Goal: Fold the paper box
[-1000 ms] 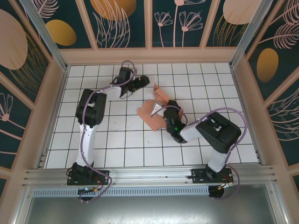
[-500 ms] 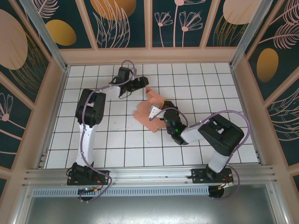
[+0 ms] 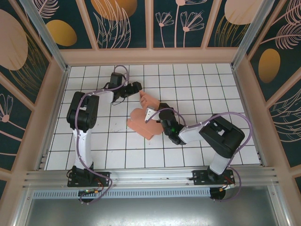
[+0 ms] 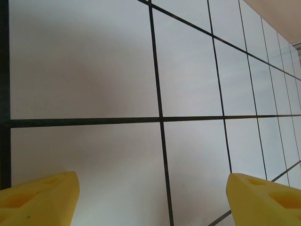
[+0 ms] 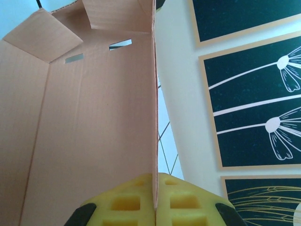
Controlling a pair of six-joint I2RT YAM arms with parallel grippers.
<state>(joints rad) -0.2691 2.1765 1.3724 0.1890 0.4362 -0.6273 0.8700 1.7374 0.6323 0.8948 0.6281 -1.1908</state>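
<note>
The paper box [image 3: 142, 118] is a salmon-pink die-cut card, partly folded, lying mid-table with a flap raised at its far end. My right gripper [image 3: 151, 114] is shut on a wall of the paper box [image 5: 94, 127]; the yellow pads [image 5: 127, 202] pinch the card's edge between them, and two slots show near its far fold. My left gripper [image 3: 137, 87] hangs just beyond the card's far flap, open, its yellow fingertips [image 4: 40, 197] wide apart over bare tile with nothing between them.
White tiles with black grout [image 3: 197, 89] cover the table. Patterned walls [image 3: 150, 23] with tan frames close in the back and sides. A metal rail [image 3: 150, 176] runs along the near edge by the arm bases.
The right gripper has dragged the paper box leftward and slightly nearer. The left arm has swung left, its gripper still open near the card's far flap.
</note>
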